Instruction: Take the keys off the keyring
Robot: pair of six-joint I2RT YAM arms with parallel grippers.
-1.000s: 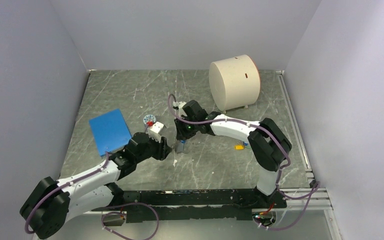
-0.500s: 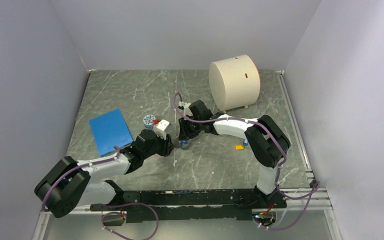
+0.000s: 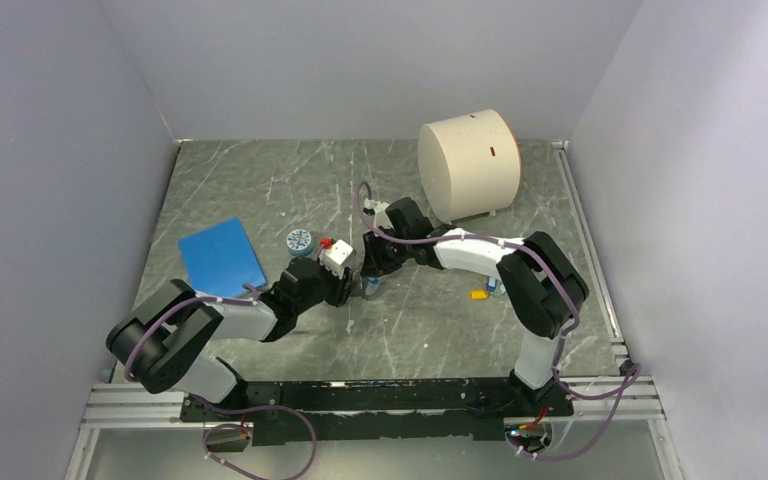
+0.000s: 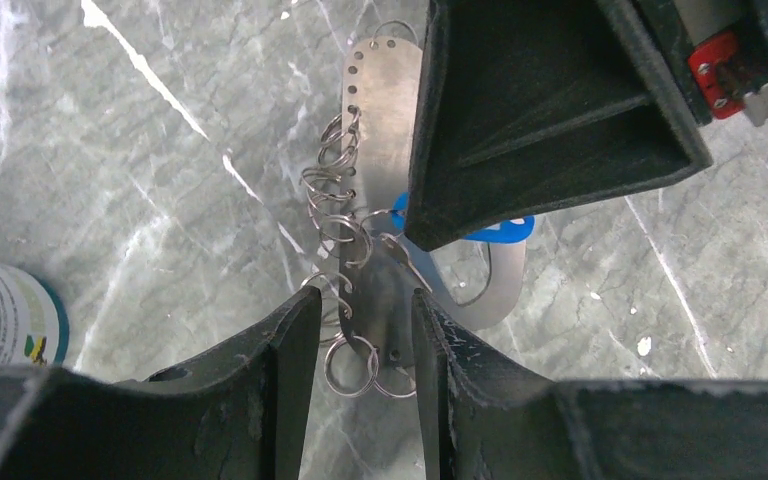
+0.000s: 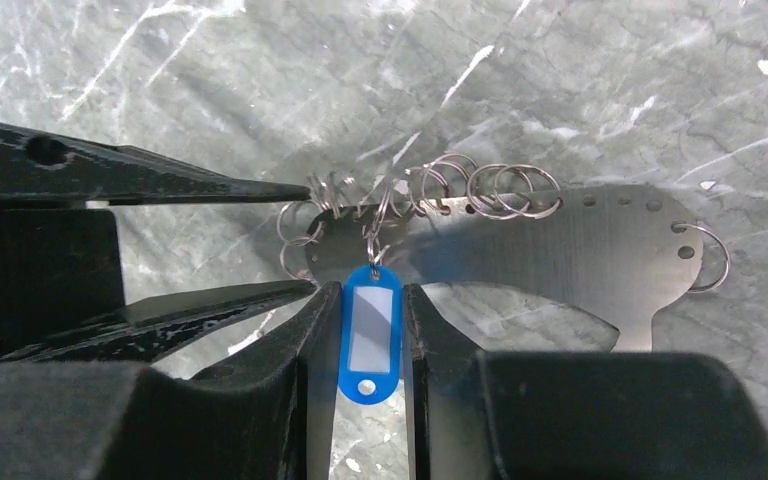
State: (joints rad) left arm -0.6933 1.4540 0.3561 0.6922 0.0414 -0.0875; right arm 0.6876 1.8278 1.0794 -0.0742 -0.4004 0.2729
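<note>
A grey marbled table lies between plain pale walls. At its back right a big cream cylinder lies on its side. A flat blue pad sits at the left, well apart from it.

The two arms meet near the table's middle. The left tool is part open around one end of the keyring. Seen close, the keyring is a flat, curved steel plate with a row of holes along one edge, and it lies low over the table. The right tool comes in from the other side. Its fingers are closed on the blue key, a plastic tag with a white label. A thin ring hangs the blue key from the plate.

A small round blue-patterned jar stands just beside the left arm, between the pad and the tools. Many small split rings crowd the plate's holes (some overlap, so they cannot be counted). A yellow key lies loose on the table near the right arm's elbow.
</note>
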